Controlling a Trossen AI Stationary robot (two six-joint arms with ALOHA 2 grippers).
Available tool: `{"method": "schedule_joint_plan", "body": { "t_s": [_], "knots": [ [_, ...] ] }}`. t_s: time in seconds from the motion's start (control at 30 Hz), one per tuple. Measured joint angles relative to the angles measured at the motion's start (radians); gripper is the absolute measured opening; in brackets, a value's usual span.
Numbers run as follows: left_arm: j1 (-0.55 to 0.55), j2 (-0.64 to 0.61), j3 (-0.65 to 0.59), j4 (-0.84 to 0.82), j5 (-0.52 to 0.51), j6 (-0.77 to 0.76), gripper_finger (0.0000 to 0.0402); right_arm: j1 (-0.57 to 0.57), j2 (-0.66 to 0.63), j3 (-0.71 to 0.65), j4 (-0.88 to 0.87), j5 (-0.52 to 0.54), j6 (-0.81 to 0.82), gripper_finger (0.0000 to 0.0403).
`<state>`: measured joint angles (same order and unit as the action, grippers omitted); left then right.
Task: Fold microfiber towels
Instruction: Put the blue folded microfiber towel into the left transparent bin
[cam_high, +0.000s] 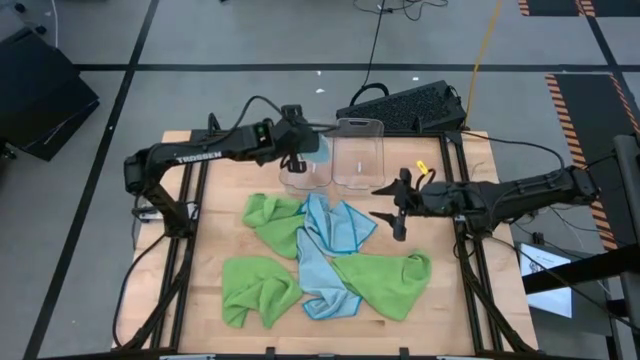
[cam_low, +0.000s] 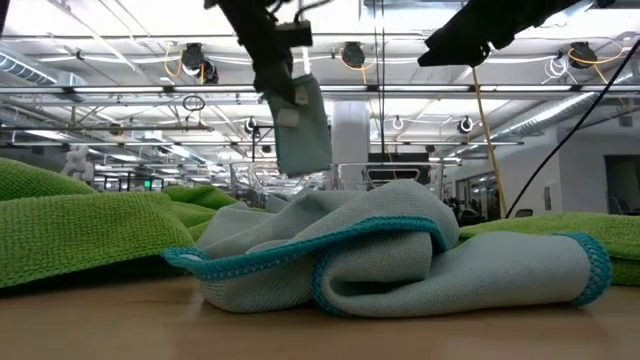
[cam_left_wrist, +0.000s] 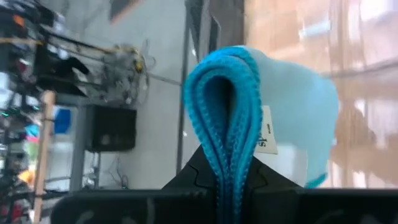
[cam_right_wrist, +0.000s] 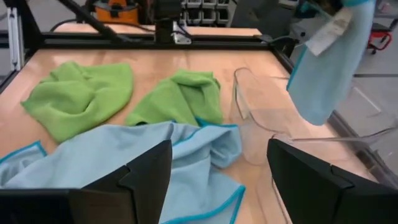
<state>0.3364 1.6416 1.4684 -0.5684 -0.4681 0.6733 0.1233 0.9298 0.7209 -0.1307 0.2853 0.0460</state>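
My left gripper (cam_high: 296, 158) is at the far middle of the table, shut on a folded light blue microfiber towel (cam_low: 302, 128). The towel hangs above a small clear bin (cam_high: 300, 181). My right gripper (cam_high: 395, 207) hovers open right of the towel pile, with nothing between its fingers. On the table lie loose towels: a lime green one (cam_high: 273, 216) and a light blue one (cam_high: 337, 226) at the middle, and nearer the front edge a green one (cam_high: 259, 290), a light blue one (cam_high: 322, 283) and a green one (cam_high: 386, 281). My left gripper pinches the folded towel between its two fingers at a bend of its teal hemmed edge (cam_left_wrist: 227, 163), several layers together. The fingers come slanting down from the table's left. The towel hangs below them, clear of the table, with its white label (cam_left_wrist: 267, 138) showing.
A second clear bin (cam_high: 358, 153) of about the same size stands right of the first one at the far edge. A black case (cam_high: 405, 105) lies beyond the table's far edge. Bare wood shows along the table's left side (cam_high: 215, 230) and right side (cam_high: 470, 290).
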Motion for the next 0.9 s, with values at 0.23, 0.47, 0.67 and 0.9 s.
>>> {"method": "schedule_joint_plan", "body": {
  "t_s": [0.23,0.47,0.67,0.9],
  "knots": [
    [0.099,0.079,-0.001,0.096,0.078,0.080,0.0012,0.026,0.000,-0.001,0.007,0.001,-0.011,0.0254],
    [0.183,0.178,-0.001,0.201,0.076,0.203,0.0012,0.030,0.000,-0.001,0.014,0.001,-0.022,0.0253],
    [0.212,0.225,-0.001,0.214,0.053,0.185,0.0012,0.029,0.000,-0.001,0.016,0.002,-0.027,0.0253],
    [0.193,0.250,-0.001,0.195,0.057,0.152,0.0012,0.029,0.000,-0.001,0.045,0.002,-0.031,0.0253]
  ]
}}
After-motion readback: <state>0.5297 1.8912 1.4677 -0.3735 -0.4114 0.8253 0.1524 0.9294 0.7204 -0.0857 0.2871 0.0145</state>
